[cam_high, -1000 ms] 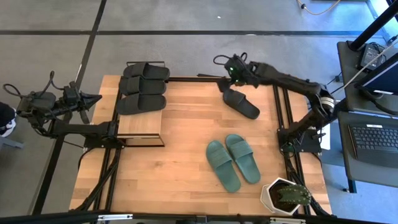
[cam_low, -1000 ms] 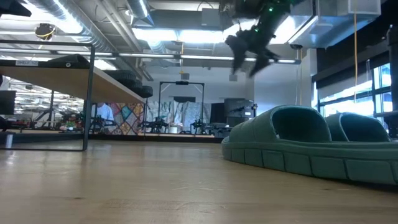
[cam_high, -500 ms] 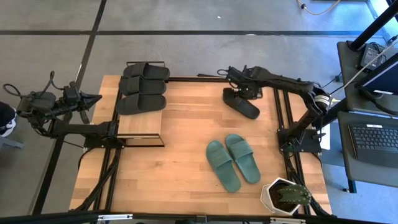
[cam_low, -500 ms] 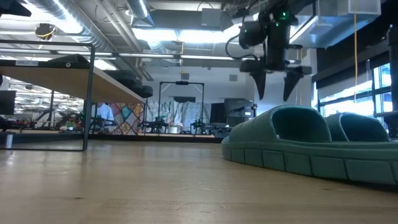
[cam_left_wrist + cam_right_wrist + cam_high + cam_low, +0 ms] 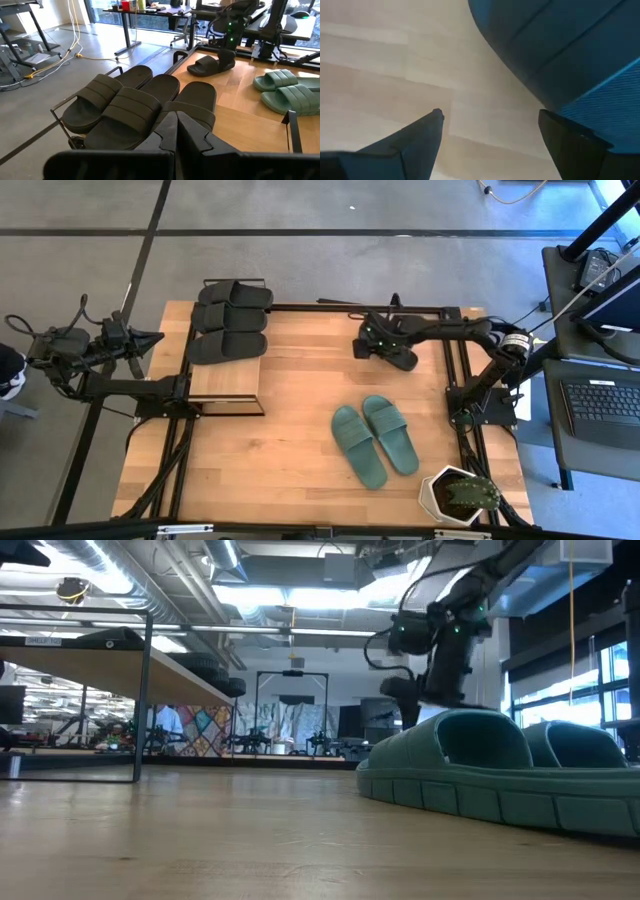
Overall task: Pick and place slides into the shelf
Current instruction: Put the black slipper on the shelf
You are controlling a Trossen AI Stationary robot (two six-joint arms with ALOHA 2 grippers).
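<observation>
I have the right pincer (image 5: 366, 345) down over the lone black slide (image 5: 392, 352) at the far right of the bench (image 5: 290, 460), its fingers spread wide and gripping nothing yet. In the right wrist view one finger (image 5: 415, 137) stands over bare wood and the other (image 5: 570, 145) sits at the slide's dark edge (image 5: 560, 45), so I judge I am straddling one end of it to take it by the side wall. That approach makes sense to me: the sole lies flat, and the rim is the only part the fingers can close around.

This slide runs diagonally, its long axis going from the far middle of the bench toward the near right edge; the pincer is at its far end. I cannot tell from here which end is the toe.

Three black slides (image 5: 230, 320) already lie stacked side by side on the shelf (image 5: 225, 380) at the far left, each with its long axis running left to right. The teal pair (image 5: 375, 438) waits near the middle right of the bench, parallel and angled like the black one.

My left pincer (image 5: 150, 338) is parked clenched and empty beside the shelf, out of the way.
</observation>
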